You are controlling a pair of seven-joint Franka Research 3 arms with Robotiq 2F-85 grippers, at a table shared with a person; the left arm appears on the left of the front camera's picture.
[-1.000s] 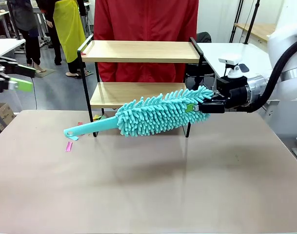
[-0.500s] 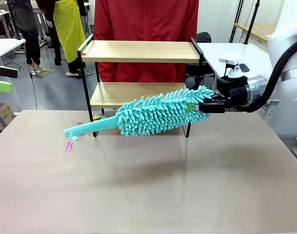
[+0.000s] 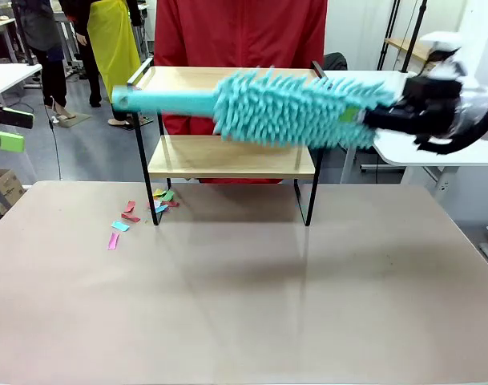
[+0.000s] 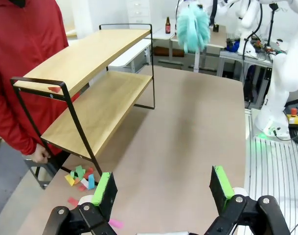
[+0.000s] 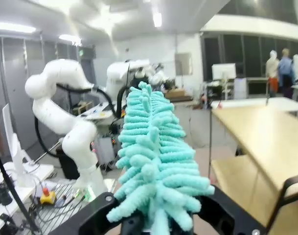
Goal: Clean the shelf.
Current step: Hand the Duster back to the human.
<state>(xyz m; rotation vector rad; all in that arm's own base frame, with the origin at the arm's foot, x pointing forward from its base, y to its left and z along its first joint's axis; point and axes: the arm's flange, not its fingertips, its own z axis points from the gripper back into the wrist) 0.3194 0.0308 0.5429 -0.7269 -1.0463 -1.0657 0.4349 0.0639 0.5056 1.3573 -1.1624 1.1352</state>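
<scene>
Up it goes: the teal duster (image 3: pixel 296 108) that hung low in front of the shelf's (image 3: pixel 227 156) lower board a moment ago has been swung up to the level of the top board, its handle pointing toward the robot's left across the rack's front. The right gripper (image 3: pixel 380 119) is clamped on the fluffy end of the duster, and in the right wrist view the teal strands (image 5: pixel 156 161) rise straight up between its jaws. The left gripper (image 4: pixel 161 191) hangs off to the side, its green pads spread wide with nothing between them. The shelf stands at the far edge of the table (image 3: pixel 244 297), just in front of the person in red (image 3: pixel 239 32), with a scatter of coloured paper scraps (image 3: pixel 135 215) on the table by its left front leg. This looks like the setup for sweeping the top board; next, the duster needs lowering onto that wood and drawing along it without catching the side rails.
</scene>
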